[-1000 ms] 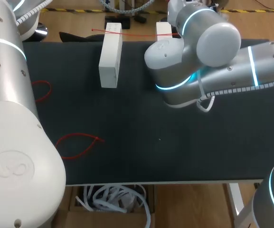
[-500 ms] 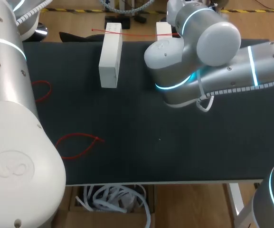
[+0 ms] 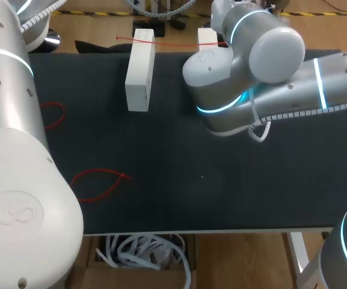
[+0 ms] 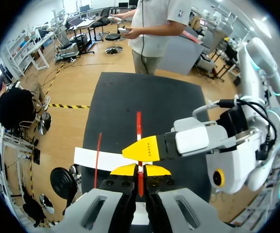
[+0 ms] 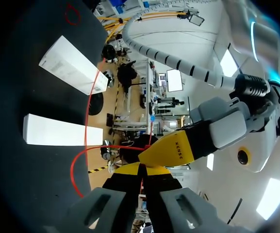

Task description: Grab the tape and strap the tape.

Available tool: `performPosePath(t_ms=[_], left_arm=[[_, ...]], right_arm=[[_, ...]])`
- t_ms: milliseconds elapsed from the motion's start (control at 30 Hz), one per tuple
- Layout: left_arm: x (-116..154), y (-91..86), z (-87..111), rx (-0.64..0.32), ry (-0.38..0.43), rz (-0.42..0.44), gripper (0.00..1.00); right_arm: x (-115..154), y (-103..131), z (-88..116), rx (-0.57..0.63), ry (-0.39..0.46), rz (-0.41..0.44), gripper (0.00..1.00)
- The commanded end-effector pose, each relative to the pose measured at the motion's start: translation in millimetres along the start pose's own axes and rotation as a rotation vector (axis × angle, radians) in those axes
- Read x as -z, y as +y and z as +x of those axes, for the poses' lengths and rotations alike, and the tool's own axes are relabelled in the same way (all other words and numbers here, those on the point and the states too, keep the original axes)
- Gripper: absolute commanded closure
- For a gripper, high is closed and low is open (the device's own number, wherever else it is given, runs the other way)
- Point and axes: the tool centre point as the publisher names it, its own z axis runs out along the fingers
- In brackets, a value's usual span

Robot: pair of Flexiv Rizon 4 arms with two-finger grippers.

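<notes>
A: Tape (image 3: 173, 42) first: where does it lie?
B: Toward twelve o'clock on the tabletop (image 3: 179, 180), stretched across the tops of two white blocks (image 3: 139, 72). Two loose red loops (image 3: 98, 180) lie off at eight and nine o'clock, untouched.
A: And the left gripper (image 4: 140, 171)?
B: Pinched closed on the tape. The red strip runs out from between its tips toward twelve o'clock, over a block.
A: The right gripper (image 5: 140, 170)?
B: Also clamped tight on the tape, its tips nearly meeting around it. The two grippers sit just beside each other, and each wrist view shows one yellow finger of the other.
A: So the strapping is in hand. How to do it well?
B: I'd judge: keep both pinches firm, feed the free end squarely, and pull along the tape's own line so it neither twists nor drags the blocks off the far edge
</notes>
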Motion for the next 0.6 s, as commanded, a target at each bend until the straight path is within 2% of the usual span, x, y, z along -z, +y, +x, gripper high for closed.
performPosePath(t_ms=[33, 133, 167, 267, 300, 333, 367, 400, 600], left_arm=[[1.5, -1.2, -1.1, 0.001, 0.002, -0.005, 1.00], [1.5, -1.2, -1.1, 0.001, 0.002, -0.005, 1.00], [1.5, -1.2, -1.1, 0.001, 0.002, -0.005, 1.00], [1.5, -1.2, -1.1, 0.001, 0.002, -0.005, 1.00], [1.5, -1.2, -1.1, 0.001, 0.002, -0.005, 1.00], [1.5, -1.2, -1.1, 0.001, 0.002, -0.005, 1.00], [1.5, -1.2, -1.1, 0.001, 0.002, -0.005, 1.00], [1.5, -1.2, -1.1, 0.001, 0.002, -0.005, 1.00], [1.5, -1.2, -1.1, 0.001, 0.002, -0.005, 1.00]], right_arm=[[1.1, 1.2, -2.9, -0.002, 0.015, 0.007, 1.00], [1.4, 0.9, -2.4, -0.007, 0.020, 0.007, 1.00], [1.5, 0.7, -2.1, -0.007, 0.021, 0.008, 0.97], [2.1, 0.4, -1.7, -0.008, 0.025, 0.009, 0.60], [2.4, 0.2, -1.5, -0.008, 0.026, 0.010, 0.35], [2.6, 0.1, -1.4, -0.008, 0.027, 0.011, 0.21], [2.7, 0.0, -1.4, -0.008, 0.027, 0.011, 0.03], [3.0, -0.2, -1.4, -0.009, 0.028, 0.012, 0.00], [5.6, -2.2, -1.4, -0.002, 0.026, 0.013, 0.00]])
